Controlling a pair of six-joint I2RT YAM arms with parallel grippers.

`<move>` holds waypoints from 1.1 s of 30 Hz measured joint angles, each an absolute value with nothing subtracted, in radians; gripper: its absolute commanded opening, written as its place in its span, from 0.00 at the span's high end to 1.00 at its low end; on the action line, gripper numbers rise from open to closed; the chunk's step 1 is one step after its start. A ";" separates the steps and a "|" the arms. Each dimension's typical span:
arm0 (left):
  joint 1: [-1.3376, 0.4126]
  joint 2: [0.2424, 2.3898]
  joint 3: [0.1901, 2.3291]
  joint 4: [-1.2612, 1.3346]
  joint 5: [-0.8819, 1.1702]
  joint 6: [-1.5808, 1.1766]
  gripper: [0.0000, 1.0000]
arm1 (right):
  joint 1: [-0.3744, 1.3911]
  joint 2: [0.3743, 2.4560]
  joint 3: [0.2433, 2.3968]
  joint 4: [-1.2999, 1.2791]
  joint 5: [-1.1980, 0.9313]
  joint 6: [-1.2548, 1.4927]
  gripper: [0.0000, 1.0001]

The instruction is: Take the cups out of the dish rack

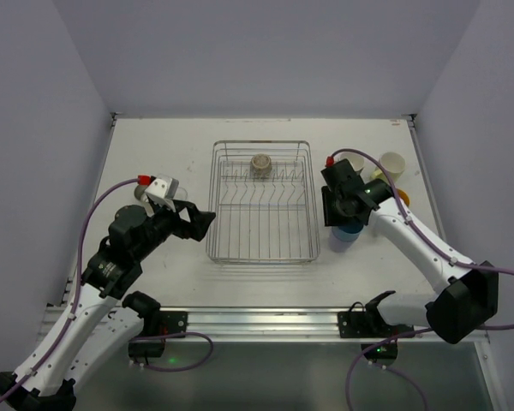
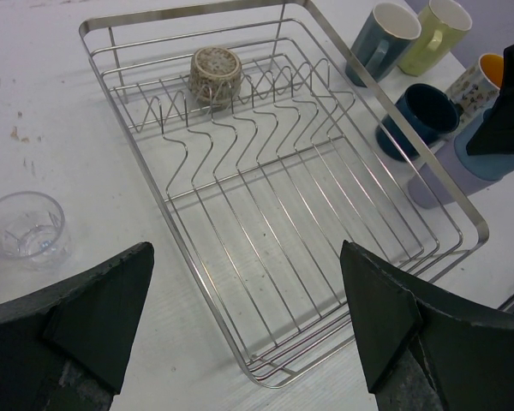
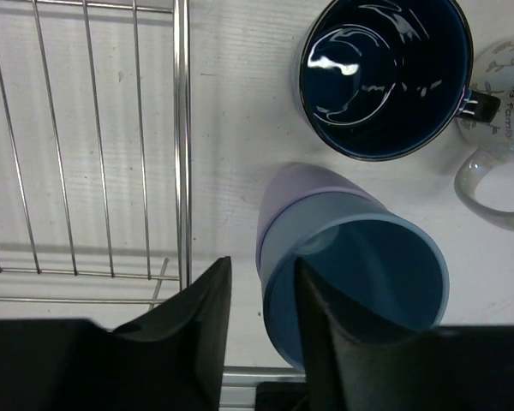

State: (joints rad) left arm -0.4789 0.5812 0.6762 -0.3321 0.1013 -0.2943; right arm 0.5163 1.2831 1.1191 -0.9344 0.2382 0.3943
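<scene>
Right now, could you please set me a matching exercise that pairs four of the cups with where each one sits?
Things:
1. beige cup
2. clear tumbler
3. dark blue mug
4. light blue cup

Places:
A. nested inside the lavender cup
B. upside down in the dish rack
C. standing directly on the table, right of the rack
D. on the table, left of the rack

Pairs: 1-B, 2-D, 3-C, 4-A
</scene>
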 measured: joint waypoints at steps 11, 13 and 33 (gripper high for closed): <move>-0.479 0.585 0.676 -0.332 0.101 -0.294 0.06 | 0.516 1.235 1.205 -0.948 0.290 0.383 0.36; -0.479 0.585 0.676 -0.332 0.101 -0.294 0.06 | 0.519 1.218 1.245 -0.933 0.300 0.379 0.33; -0.465 0.517 0.676 -0.332 0.064 -0.294 0.06 | 0.680 1.944 1.857 -0.580 0.322 0.336 0.11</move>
State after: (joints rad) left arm -0.4648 0.5171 0.6762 -0.3325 0.0635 -0.2943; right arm 0.6800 1.9442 1.8568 -0.5800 0.3218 0.3363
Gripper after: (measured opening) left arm 0.934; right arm 0.902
